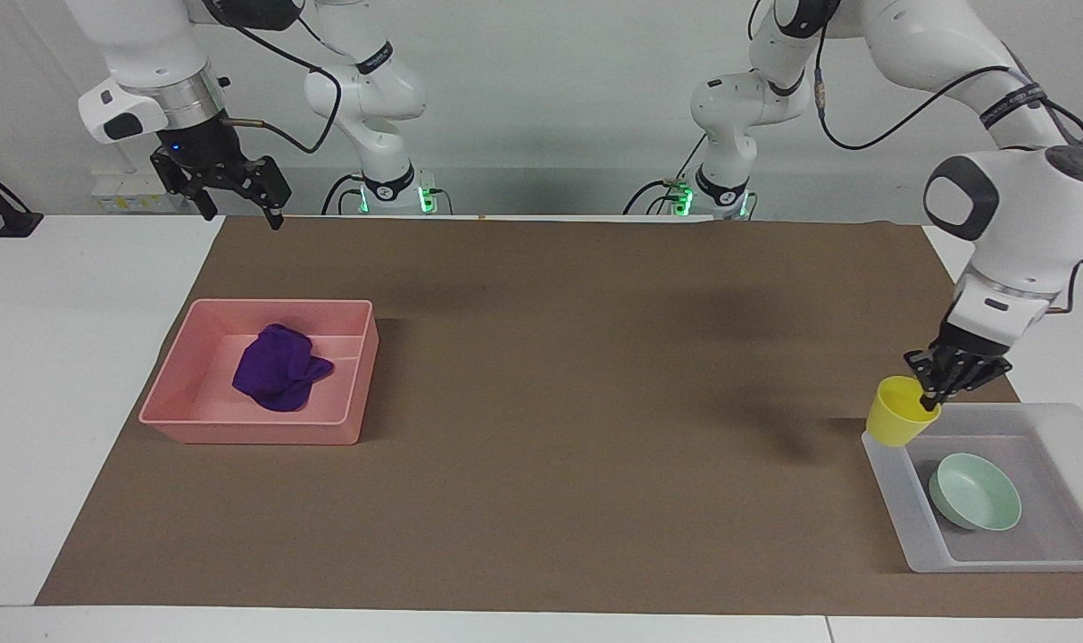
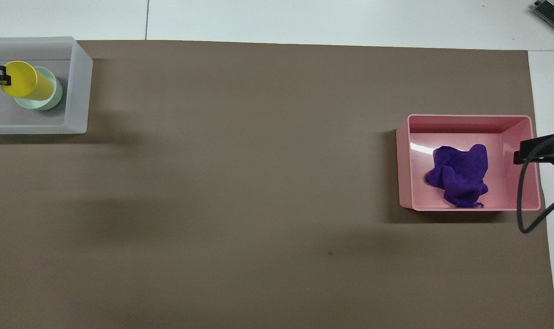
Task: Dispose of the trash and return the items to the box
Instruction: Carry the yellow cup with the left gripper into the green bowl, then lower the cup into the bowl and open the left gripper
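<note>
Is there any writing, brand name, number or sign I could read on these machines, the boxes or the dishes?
None can be read.
The dark band on the left arm carries pale lettering, too small to make out.
The yellow cup, mint-green bowl, frosted bin, pink tray and purple cloth show no writing.

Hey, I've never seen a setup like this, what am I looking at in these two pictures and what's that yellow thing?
These are two robot arms at a table with a brown mat. One picture faces them from across the table; the other looks down from above their end.

The left gripper is shut on the rim of a yellow cup, carrying it in the air over the frosted box, where a green bowl already lies.

Toward the right arm's end sits a pink tray with a purple cloth in it. The right gripper waits, open, up in the air above the pink tray.
</note>
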